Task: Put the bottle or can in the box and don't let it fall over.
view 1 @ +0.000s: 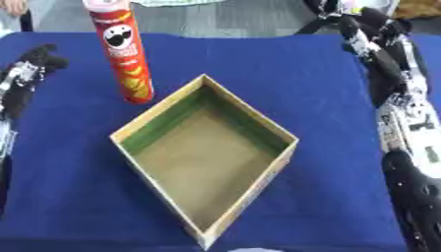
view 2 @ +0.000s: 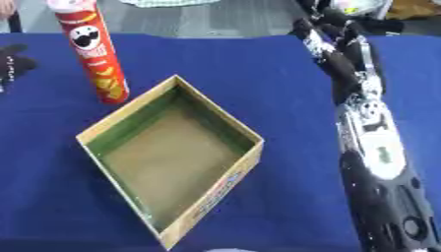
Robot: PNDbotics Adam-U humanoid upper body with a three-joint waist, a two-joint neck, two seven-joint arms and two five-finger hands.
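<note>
A tall red chip can [view 1: 125,54] stands upright on the blue table, just beyond the upper left side of the box. The open cardboard box [view 1: 168,118] sits cornerwise in the middle, with a green inner wall and nothing inside. My left hand [view 1: 33,66] rests at the table's left edge, left of the can and apart from it, fingers relaxed and holding nothing. My right arm runs up the right side, and its hand [view 1: 366,34] hangs over the far right of the table, fingers fairly straight and holding nothing.
The blue cloth [view 1: 284,64] covers the whole table. The right forearm [view 2: 379,152] lies along the right edge, well to the right of the box. Dark gear and cables sit beyond the far right corner.
</note>
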